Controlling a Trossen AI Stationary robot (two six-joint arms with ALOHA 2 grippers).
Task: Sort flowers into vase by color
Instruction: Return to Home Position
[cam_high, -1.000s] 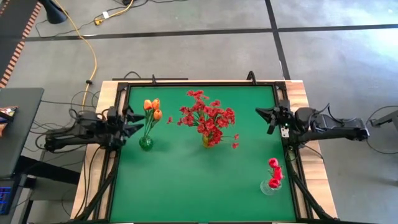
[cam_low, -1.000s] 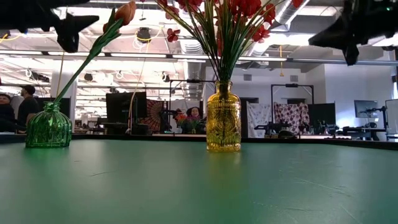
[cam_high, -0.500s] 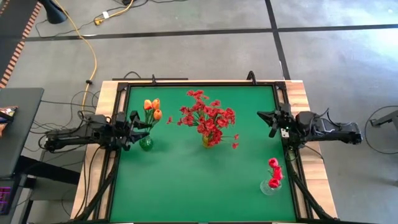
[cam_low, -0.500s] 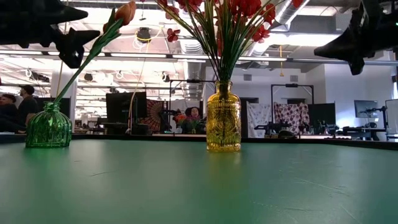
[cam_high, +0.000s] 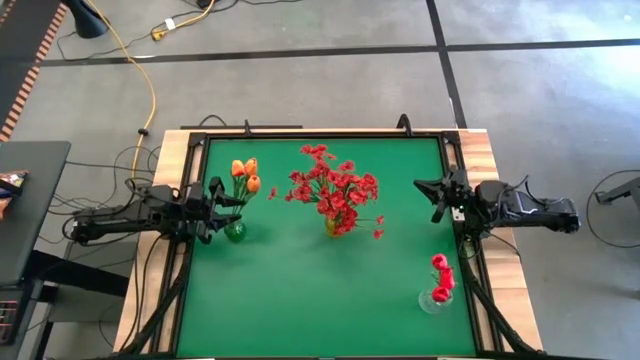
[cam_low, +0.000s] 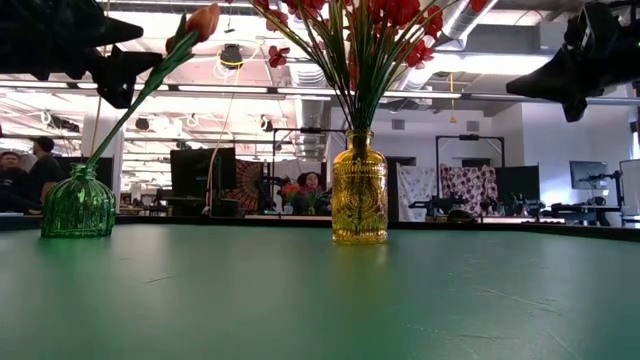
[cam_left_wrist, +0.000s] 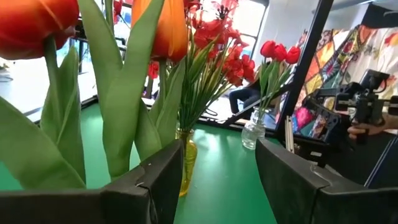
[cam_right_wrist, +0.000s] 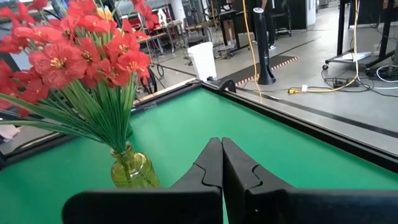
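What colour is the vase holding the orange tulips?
The vase is translucent green glass; it shows best in the low view.

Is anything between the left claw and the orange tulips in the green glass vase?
Nothing visible: the open left gripper is right beside the orange tulips in the green glass vase. The right gripper waits across the green table.

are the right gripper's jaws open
No, the right wrist view shows the right gripper with its jaws pressed flat together, no gap between them.
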